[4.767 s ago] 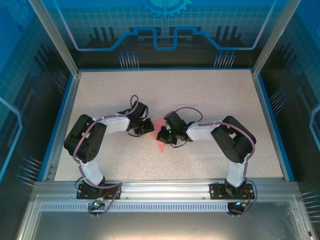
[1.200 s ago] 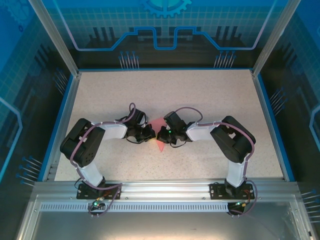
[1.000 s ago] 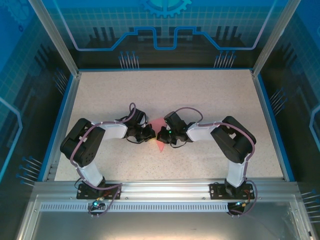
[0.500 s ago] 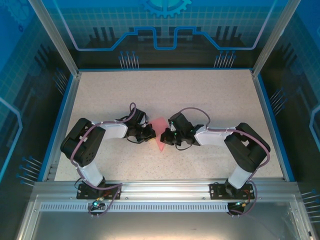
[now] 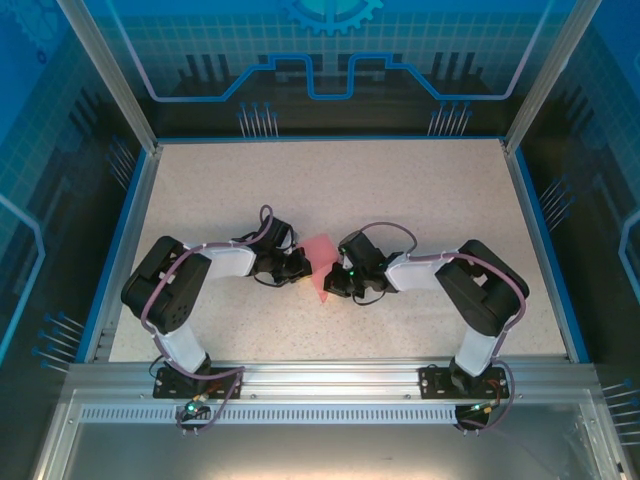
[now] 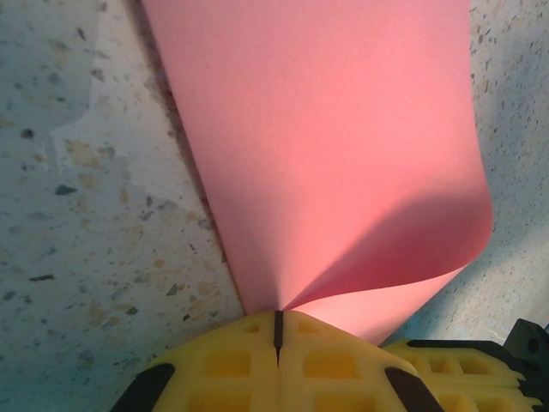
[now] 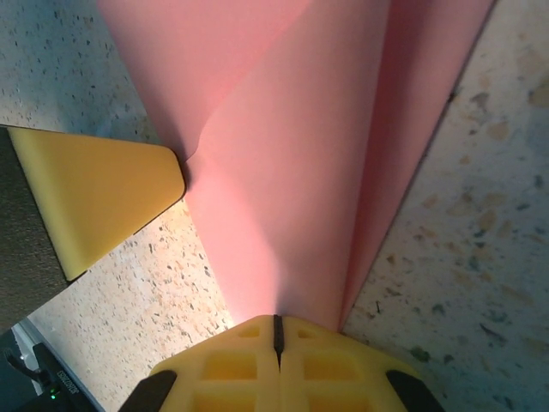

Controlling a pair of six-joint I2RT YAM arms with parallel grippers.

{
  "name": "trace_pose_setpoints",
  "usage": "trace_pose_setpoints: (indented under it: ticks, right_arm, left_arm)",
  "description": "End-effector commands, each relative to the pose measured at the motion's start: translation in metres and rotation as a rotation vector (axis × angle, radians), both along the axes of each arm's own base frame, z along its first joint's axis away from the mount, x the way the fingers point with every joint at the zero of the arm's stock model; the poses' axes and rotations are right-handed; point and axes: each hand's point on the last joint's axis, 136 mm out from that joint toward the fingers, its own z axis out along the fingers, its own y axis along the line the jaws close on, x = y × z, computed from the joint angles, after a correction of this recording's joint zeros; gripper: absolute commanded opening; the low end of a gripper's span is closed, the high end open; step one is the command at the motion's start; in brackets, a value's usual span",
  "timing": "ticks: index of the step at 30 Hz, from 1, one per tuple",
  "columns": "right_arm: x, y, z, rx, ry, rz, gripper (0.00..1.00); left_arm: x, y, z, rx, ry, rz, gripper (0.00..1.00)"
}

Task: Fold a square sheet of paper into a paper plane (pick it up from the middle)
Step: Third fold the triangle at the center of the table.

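Looking down from above, two black robot arms meet at the middle of a speckled beige table [image 5: 420,200].

On the left, the left gripper [image 5: 302,268] has its yellow moulded fingertips pressed fully together on the left edge of a thin pink-red square sheet of paper [image 5: 318,256]. In the left wrist view the paper comes straight out of the seam between the pads. The sheet's right side curls up and over, casting a shadow on itself.

In the middle, the sheet lies on the table between the two grippers, already partly folded. It is broad at the far end and narrows to a point toward the arm bases. Its long axis runs away from the bases, crosswise to both sets of fingers.

On the right, the right gripper [image 5: 331,281] is also clamped tight, pinching the opposite edge a little nearer the bases. The right wrist view shows lengthwise folds in the paper, with a yellow pad [image 7: 94,193] of the left gripper touching it at the far side.

Both arms seem equally close, one on each side of the long axis. Any next fold would likely carry an edge across that line.
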Motion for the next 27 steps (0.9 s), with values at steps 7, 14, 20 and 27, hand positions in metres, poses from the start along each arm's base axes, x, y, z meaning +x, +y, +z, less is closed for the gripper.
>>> trace_pose_setpoints:
  ticks: [7,14,20,27]
  right_arm:
    - [-0.010,0.006,0.022,0.063,-0.080,0.091,0.02]
    - [-0.026,0.013,0.021,0.071,-0.063,0.160,0.02]
    - [-0.033,0.014,-0.001,0.026,0.004,0.172,0.02]
    - [-0.035,0.013,-0.015,-0.017,0.063,0.169,0.01]
  left_arm:
    - [-0.019,0.018,-0.027,0.118,0.073,0.006,0.00]
    - [-0.018,0.017,-0.027,0.117,0.071,0.008,0.00]
    - [-0.018,0.017,-0.027,0.119,0.071,0.008,0.00]
    - [-0.020,0.016,-0.028,0.121,0.072,0.005,0.00]
